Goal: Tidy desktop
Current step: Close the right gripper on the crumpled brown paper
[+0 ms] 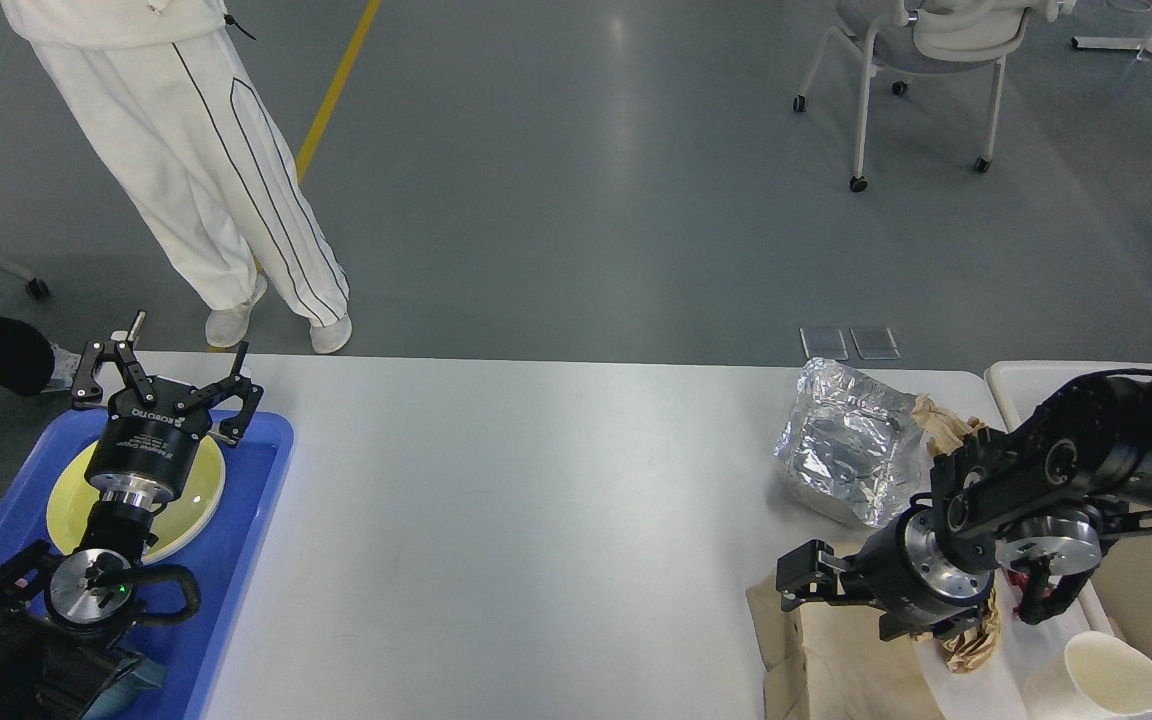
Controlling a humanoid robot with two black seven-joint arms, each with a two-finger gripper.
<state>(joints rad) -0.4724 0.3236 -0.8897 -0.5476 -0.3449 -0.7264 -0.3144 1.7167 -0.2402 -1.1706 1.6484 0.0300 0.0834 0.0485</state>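
Resting on the desktop [536,520]: one foil bag [851,455]; left end effector [164,375] spread empty, right end effector [801,585] unclear.

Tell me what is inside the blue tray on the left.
The blue tray holds a pale yellow-green plate, lying flat. My left hand hovers open above the plate's far edge, and the arm covers much of the plate and the tray's near end, so anything there is hidden.

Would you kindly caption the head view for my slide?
Right claw over brown paper beside crumpled foil; left claw open above tray.
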